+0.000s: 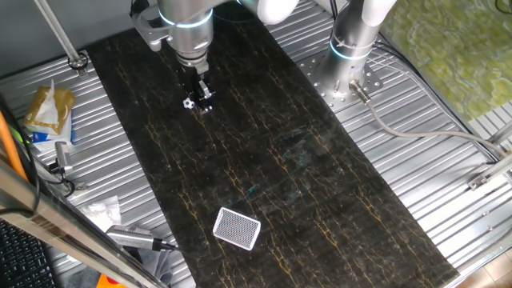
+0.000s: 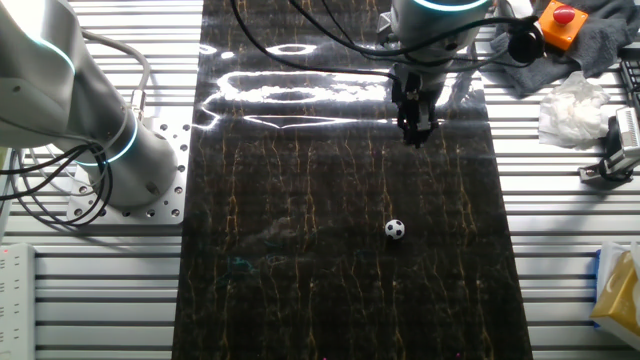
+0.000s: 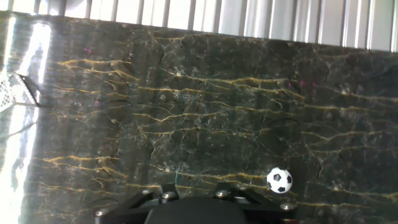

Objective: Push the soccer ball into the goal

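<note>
claw [image 2: 417, 135]: fingers about half open, holding nothing, hanging above the dark surface [image 2: 300, 250] | soccer ball [image 2: 395, 229]: on surface, apart from claw | goal [image 1: 237, 229]: far end, well apart

Soccer ball [image 2: 395, 229] on the mat [image 1: 320, 176] (goal [image 1: 237, 229] well apart).

In the hand view, the goal [image 3: 13, 90] is cut off by the left edge and washed out by glare. The gripper [image 3: 193, 208] shows along the bottom edge, its two fingers apart. In one fixed view, the soccer ball [image 1: 189, 102] is tiny and appears just beside the gripper.
</note>
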Robot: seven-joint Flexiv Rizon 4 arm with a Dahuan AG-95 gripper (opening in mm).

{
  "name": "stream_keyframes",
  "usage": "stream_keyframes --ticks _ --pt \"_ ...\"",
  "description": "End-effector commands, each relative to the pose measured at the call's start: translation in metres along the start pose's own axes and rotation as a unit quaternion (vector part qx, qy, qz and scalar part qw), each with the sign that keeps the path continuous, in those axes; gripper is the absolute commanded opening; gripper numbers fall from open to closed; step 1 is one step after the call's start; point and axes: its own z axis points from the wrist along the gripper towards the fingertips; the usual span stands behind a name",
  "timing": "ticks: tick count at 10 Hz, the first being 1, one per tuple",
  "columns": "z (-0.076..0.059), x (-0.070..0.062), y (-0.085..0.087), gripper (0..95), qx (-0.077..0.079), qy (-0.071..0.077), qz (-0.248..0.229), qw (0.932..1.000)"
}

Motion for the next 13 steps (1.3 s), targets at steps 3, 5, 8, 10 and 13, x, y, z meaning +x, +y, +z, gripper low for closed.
stream_keyframes --ticks 3,5,8,10,13 --pt "0.0005 -0.0009 -0.0001 0.0 0.0 -0.001 0.001 1.0" --pt "-0.0005 -0.0006 0.0001 0.0 -0.001 -0.003 0.001 1.0" --pt "-0.0011 -0.0005 0.0004 0.0 0.0 -0.003 0.002 1.0" --pt "-0.0021 -0.0003 0.0007 19.0 0.001 -0.004 0.012 0.9999" --pt "-0.0026 -0.0002 0.0008 76.0 0.0 -0.008 0.013 0.9999"
